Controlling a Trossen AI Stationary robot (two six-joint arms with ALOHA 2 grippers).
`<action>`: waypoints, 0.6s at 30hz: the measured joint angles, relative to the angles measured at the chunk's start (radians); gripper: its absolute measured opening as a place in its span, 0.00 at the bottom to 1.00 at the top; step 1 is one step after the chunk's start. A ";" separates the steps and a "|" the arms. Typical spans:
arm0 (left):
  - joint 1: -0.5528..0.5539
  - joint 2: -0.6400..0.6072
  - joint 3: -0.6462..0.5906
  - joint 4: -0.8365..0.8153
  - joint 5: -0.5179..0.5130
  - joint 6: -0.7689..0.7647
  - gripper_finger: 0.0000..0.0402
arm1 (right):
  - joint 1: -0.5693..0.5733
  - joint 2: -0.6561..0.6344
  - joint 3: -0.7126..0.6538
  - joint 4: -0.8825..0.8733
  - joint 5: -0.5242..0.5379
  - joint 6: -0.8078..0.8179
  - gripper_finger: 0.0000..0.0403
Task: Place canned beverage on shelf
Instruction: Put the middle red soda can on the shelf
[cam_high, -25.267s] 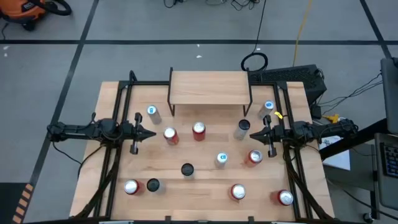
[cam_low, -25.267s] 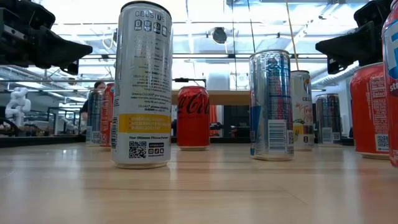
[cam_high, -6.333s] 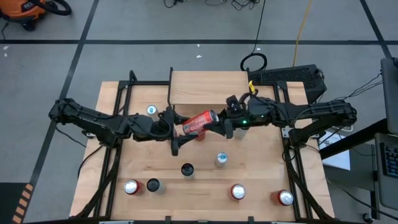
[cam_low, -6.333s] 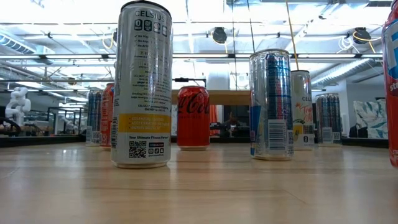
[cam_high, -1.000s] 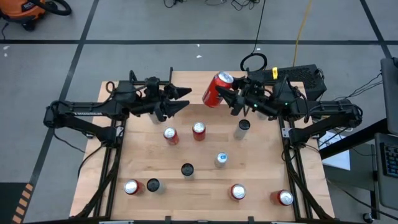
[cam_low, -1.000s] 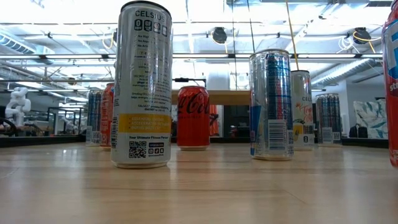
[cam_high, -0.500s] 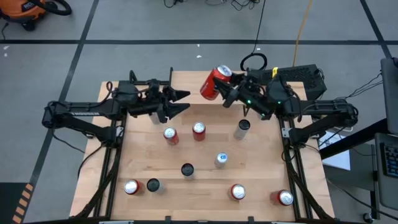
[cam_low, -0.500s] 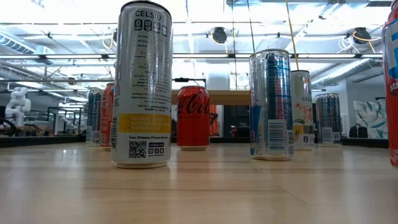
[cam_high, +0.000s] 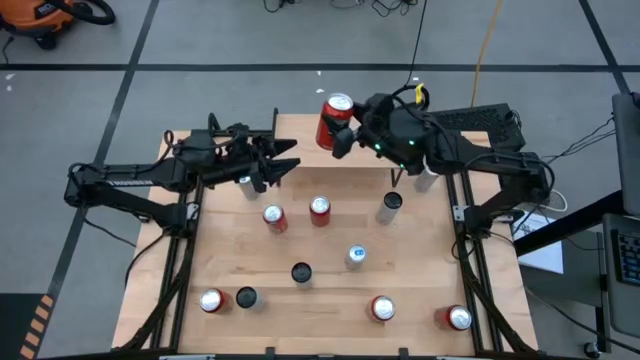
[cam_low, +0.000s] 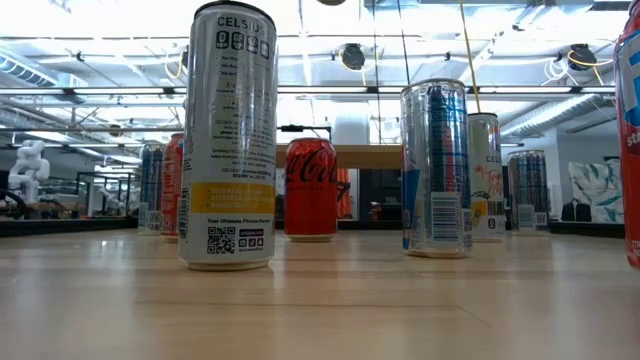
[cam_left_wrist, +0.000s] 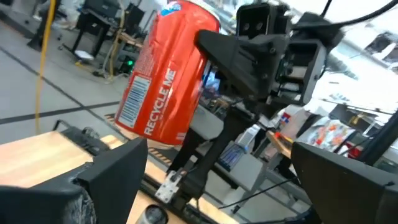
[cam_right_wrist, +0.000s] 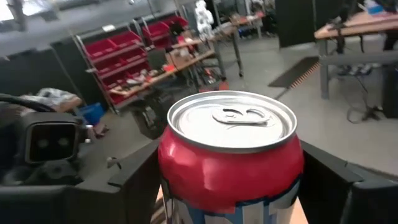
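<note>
Hanging above the shelf (cam_high: 300, 135) near its far edge, the red can (cam_high: 334, 121) sits upright between the fingers of the right gripper (cam_high: 345, 128), its silver lid and pull tab facing up. The right arm reaches in from the table's right edge toward the far middle, wrist bent so the jaws clamp the can's sides from the right. In the left wrist view the can (cam_left_wrist: 166, 74) shows white lettering and a barcode down its red wall, leaning a little; in the right wrist view the can (cam_right_wrist: 231, 155) fills the gap between the two dark fingers, with a blue and white band below the red.

The left gripper (cam_high: 285, 166) hovers over the shelf's left half, pointing at the can, its jaws spread wide and holding nothing. Its arm stretches in from the table's left edge.

Other cans stand across the table (cam_high: 330, 290): a tall white one (cam_low: 229, 137) and a red cola can (cam_low: 311, 189) show in the low view.
</note>
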 joint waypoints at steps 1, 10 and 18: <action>0.000 0.001 0.000 -0.008 -0.004 0.000 1.00 | -0.006 0.012 0.017 -0.022 -0.001 0.013 0.69; -0.001 0.001 0.000 -0.089 -0.026 0.000 1.00 | -0.043 0.052 0.045 -0.136 -0.007 0.084 0.69; 0.000 0.001 0.000 -0.194 -0.042 -0.001 1.00 | -0.057 0.048 0.046 -0.262 -0.007 0.104 0.69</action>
